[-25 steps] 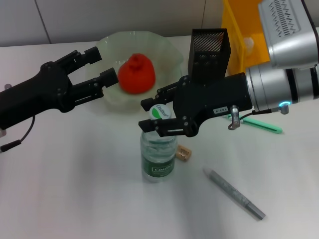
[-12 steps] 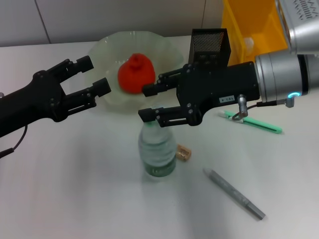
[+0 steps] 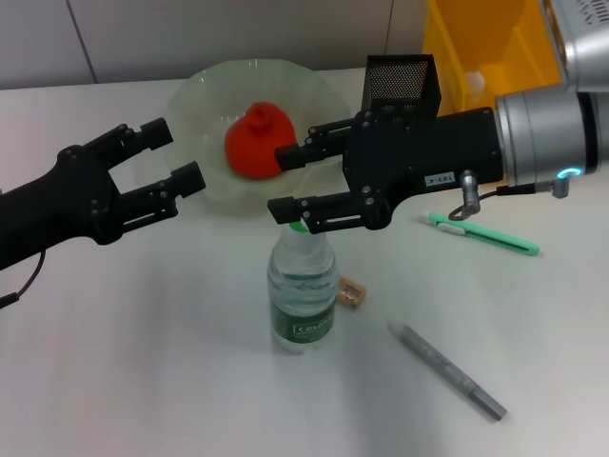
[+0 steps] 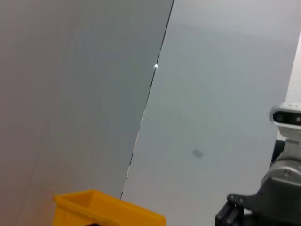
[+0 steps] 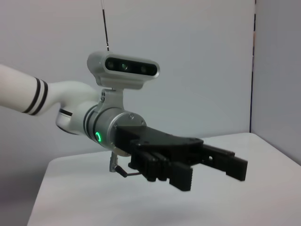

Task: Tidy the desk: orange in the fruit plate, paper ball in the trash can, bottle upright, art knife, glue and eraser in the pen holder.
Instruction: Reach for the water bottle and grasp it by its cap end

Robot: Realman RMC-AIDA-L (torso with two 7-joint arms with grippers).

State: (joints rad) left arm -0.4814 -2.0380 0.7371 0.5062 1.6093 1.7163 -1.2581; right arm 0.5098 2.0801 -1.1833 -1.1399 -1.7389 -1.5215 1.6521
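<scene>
The bottle (image 3: 302,290) stands upright on the white surface (image 3: 143,362), green cap up, clear walls with a green label low down. It looks like thin plastic, light and easy to tip, its smooth wall likely slippery and giving under a hard squeeze. The firmest hold, I'd judge, is the neck just under the cap, or the labelled waist.

Right above and just behind that cap sits the right end effector (image 3: 291,181), fingers spread wide, nothing between them; the lower finger hangs close over the cap, and I cannot tell whether it touches it. The bottle stands free, so that part of the job looks done.

Beside the bottle's base lies a small tan eraser (image 3: 351,293). Further out towards the robot's right, a grey glue stick (image 3: 445,369) lies flat, and a green art knife (image 3: 482,234) lies under the right arm. The black mesh pen holder (image 3: 401,90) stands behind the right end effector, with the yellow trash can (image 3: 481,48) beyond.

Over on the left, the left end effector (image 3: 174,157) hovers with fingers apart and empty, next to the pale fruit plate (image 3: 205,95) where the orange (image 3: 258,143) already sits.
</scene>
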